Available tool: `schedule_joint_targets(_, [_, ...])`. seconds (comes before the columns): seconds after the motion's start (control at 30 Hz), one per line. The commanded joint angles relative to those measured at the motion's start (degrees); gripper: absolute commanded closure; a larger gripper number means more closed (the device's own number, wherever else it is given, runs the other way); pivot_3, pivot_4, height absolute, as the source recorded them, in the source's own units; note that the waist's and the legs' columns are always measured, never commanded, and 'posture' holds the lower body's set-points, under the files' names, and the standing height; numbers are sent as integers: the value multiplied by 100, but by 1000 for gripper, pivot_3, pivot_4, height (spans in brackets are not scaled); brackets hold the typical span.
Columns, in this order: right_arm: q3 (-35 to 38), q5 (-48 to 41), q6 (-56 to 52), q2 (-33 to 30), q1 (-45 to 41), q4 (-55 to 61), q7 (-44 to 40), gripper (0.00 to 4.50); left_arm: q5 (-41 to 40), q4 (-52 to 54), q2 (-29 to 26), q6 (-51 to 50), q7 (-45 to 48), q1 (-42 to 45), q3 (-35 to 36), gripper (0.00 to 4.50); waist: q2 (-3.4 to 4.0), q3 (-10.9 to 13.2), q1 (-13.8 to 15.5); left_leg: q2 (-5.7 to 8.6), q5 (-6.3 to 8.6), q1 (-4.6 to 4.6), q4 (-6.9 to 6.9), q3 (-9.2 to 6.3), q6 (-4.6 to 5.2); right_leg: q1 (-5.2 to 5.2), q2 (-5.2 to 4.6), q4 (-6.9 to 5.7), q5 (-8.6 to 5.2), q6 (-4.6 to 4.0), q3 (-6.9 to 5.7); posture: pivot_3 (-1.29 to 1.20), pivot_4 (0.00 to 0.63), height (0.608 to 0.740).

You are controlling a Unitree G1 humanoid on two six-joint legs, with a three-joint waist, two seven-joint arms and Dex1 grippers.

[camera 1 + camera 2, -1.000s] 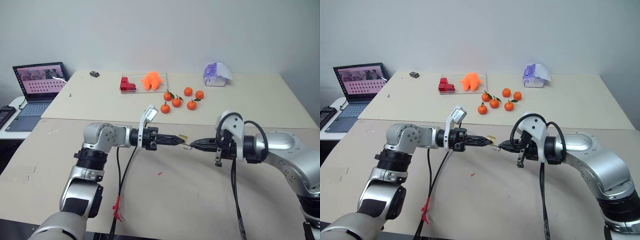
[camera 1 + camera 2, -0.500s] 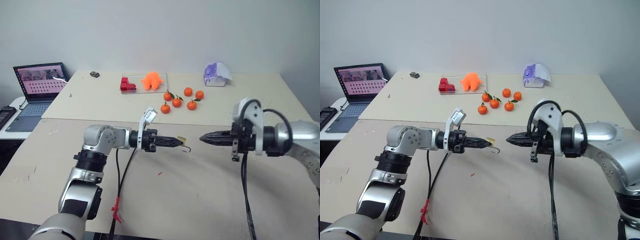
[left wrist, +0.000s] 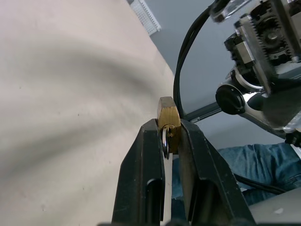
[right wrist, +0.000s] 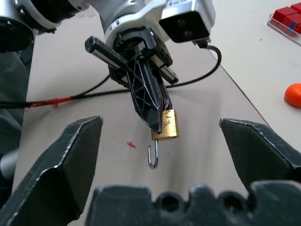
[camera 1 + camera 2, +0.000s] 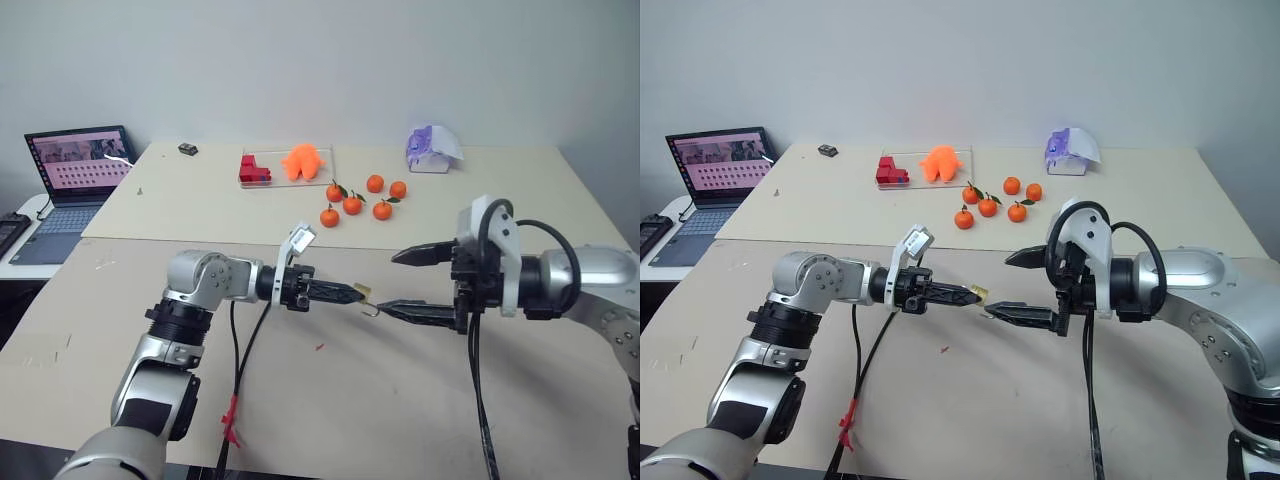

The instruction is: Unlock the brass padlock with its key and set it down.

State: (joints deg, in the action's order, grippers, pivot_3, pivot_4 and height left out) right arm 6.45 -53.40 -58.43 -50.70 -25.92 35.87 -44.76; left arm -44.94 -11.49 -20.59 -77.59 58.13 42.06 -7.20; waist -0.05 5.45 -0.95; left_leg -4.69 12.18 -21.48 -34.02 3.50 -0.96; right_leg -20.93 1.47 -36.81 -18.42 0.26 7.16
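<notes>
- Since a second ago the right gripper [image 5: 402, 280] has drawn back from the padlock [image 4: 165, 126] and its jaws have swung wide apart, holding nothing.
- Left gripper [image 5: 356, 293]: fingers nearly closed, clamped on the brass body of the padlock, held above the table [image 5: 330, 400] between the two arms.
- Padlock: shackle [image 4: 153, 156] hangs free as an open hook from the body.
- Key: not discernible with certainty.
- Right gripper: one finger above, one below, tips just beside the padlock, not touching.
</notes>
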Motion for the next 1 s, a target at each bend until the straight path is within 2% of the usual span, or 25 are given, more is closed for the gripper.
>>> schedule_joint_targets(0.03, [282, -338, -64, 101, -105, 195, 357, 7, 43, 48, 171, -364, -473, -108, 38, 4498, 0, 0, 11, 0, 0, 0, -1, 0, 0, 0, 0, 0, 0, 0, 0, 0, 150, 697])
schedule_joint_targets(0.43, [540, -1120, -160, 134, 28, 326, 1042, 7, 385, -289, 1470, -657, -2342, -426, 860, 4498, 1, -1, -11, 1, -1, -5, 0, -1, -1, 2, 0, 3, 0, 0, 2, 0, 150, 697])
schedule_joint_targets(0.57, [515, -1224, -105, 97, -108, 235, 1095, 7, 680, -779, 1579, -445, -2637, -396, 873, 4498, 1, -1, -24, 2, -1, 36, 11, -1, -2, 40, 0, 9, -2, 2, 3, 0, 150, 697])
schedule_joint_targets(0.9, [451, -1300, -104, 64, -144, 214, 1221, 7, 839, -1007, 1625, -490, -2896, -490, 992, 4498, 0, -1, -14, 3, -2, 36, 10, -1, -4, 51, -2, 15, -3, 5, 3, 0, 150, 697])
schedule_joint_targets(0.93, [441, -1291, -100, 56, -132, 223, 1228, 0, 842, -997, 1595, -520, -2917, -505, 1023, 3471, 0, -1, -22, 3, -2, 37, 11, -1, -4, 51, -2, 15, -3, 6, 3, 0, 150, 697])
schedule_joint_targets(1.0, [400, -1231, -80, 44, -119, 233, 1223, 0, 821, -976, 1499, -624, -2932, -528, 1117, 2839, 0, -1, -34, 2, -2, 38, 13, -1, -4, 51, -1, 14, -4, 7, 3, 0, 150, 697])
